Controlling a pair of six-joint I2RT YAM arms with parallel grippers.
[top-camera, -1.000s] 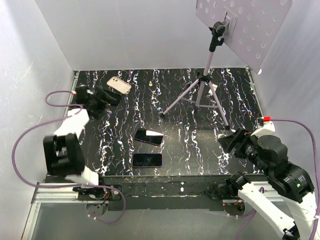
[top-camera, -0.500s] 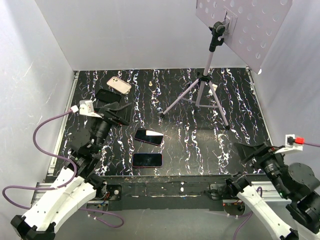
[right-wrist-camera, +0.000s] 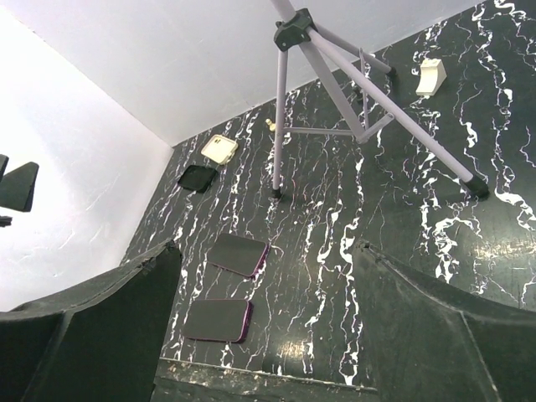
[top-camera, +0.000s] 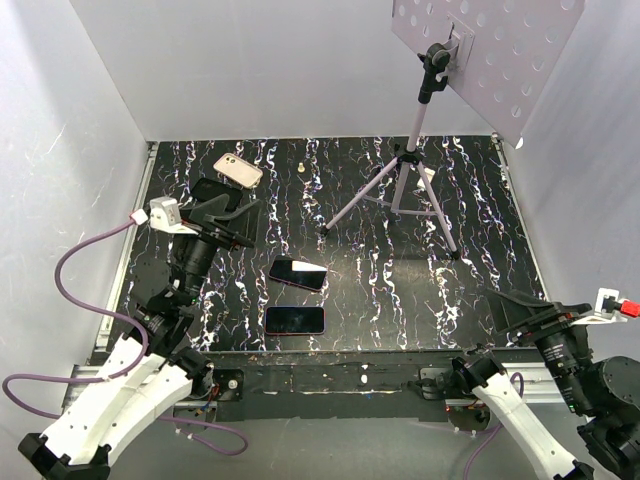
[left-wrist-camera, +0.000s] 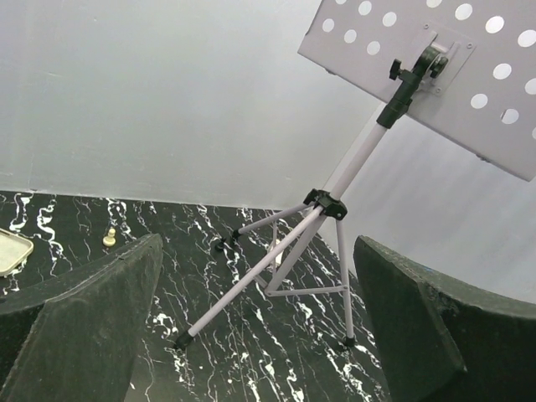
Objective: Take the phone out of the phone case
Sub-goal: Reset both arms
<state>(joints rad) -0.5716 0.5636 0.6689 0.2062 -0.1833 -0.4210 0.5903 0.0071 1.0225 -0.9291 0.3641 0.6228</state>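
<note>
Two phones in purple cases lie face up mid-table: the far one (top-camera: 297, 274) (right-wrist-camera: 239, 254) and the near one (top-camera: 295, 320) (right-wrist-camera: 218, 320). My left gripper (top-camera: 228, 218) (left-wrist-camera: 251, 335) is open and empty. It is raised over the left of the table and faces the tripod, well left of and behind both phones. My right gripper (top-camera: 528, 312) (right-wrist-camera: 268, 335) is open and empty. It is raised near the table's front right corner, far right of the phones.
A tripod (top-camera: 392, 185) (left-wrist-camera: 289, 247) holding a perforated board (top-camera: 490, 50) stands at the back centre-right. A beige case (top-camera: 238, 170) (right-wrist-camera: 218, 149) and a black one (top-camera: 208, 190) (right-wrist-camera: 198, 177) lie at the back left. A small pawn (top-camera: 301, 168) stands near them. A white block (right-wrist-camera: 430, 77) lies at the far right.
My left arm has swung from the back left corner to a raised pose over the left side. My right arm has pulled back toward the front right corner. The phones have not moved.
</note>
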